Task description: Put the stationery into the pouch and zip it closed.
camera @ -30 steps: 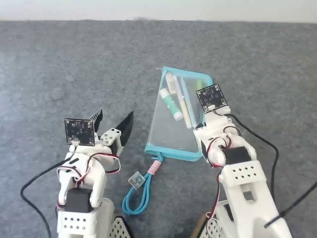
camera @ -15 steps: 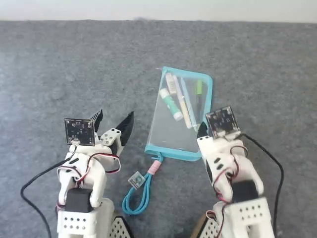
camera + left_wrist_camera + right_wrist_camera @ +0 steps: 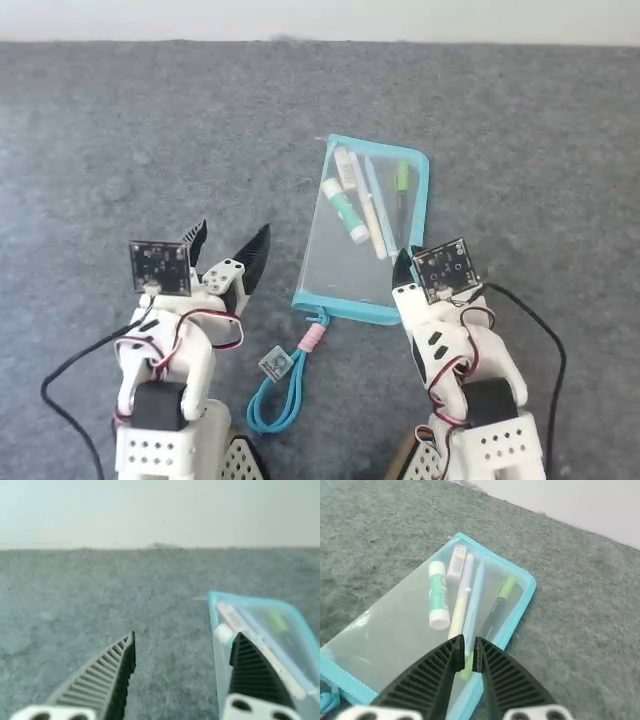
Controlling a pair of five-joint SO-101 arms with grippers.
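Two white plastic robot arms. The left arm and right arm each have black motor blocks, looped red and white wires, a trailing black cable and a square black circuit board. The left gripper and right gripper have black, ridged, pointed fingers.

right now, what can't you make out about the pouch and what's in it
- Closed or open: the pouch is too small in the high view to tell, and the right claw covers its near right corner.
- Pens: their near ends sit behind the right claw in the right wrist view.
- Left wrist view: the pouch is cut off at the picture's edge and partly behind the left claw.
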